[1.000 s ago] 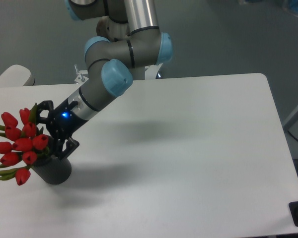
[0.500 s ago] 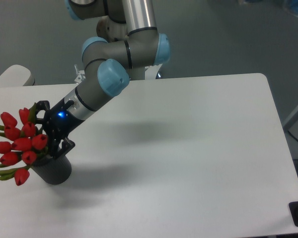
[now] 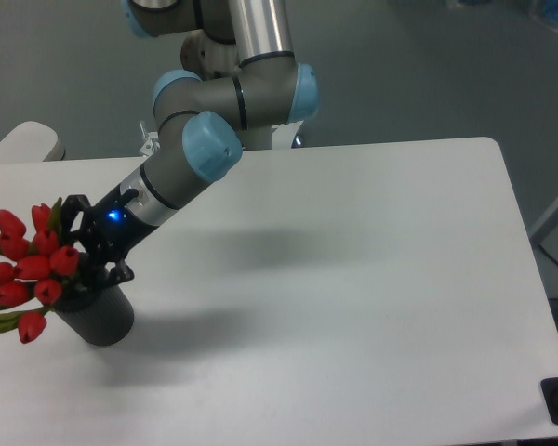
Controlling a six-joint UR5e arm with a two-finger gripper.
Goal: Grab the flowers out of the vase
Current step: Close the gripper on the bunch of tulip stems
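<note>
I have just 1 fixed camera, set high and looking steeply down across the white table [image 3: 372, 279] from its front edge, toward the arm's base [image 3: 260, 130] and grey floor [image 3: 428, 65] beyond

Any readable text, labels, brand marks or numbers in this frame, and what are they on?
None readable. The arm, the gripper, the vase, the flowers and the table show no legible writing. The gripper carries only a small blue light, not a sign.
</note>
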